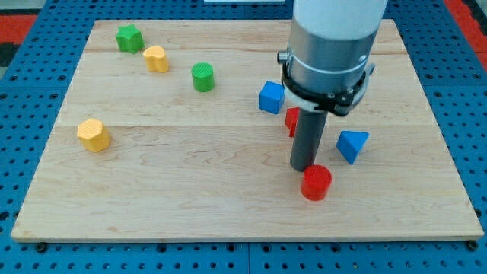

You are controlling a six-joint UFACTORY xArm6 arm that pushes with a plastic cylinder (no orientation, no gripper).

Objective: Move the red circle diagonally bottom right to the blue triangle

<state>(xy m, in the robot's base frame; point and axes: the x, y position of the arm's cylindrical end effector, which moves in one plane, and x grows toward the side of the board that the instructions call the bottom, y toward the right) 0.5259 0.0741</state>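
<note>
The red circle [316, 183] is a short red cylinder on the wooden board, low and right of centre. My tip [303, 169] rests just at its upper-left edge, touching or nearly touching it. The blue triangle [351, 144] lies up and to the right of the red circle, a short gap away. The rod and the arm's grey body above it hide part of a second red block [291, 120].
A blue cube [271, 97] sits left of the rod. A green cylinder [202, 77], a yellow block [155, 58] and a green star [129, 38] lie at the upper left. A yellow hexagon [93, 135] lies at the left. The board's bottom edge [243, 237] is near.
</note>
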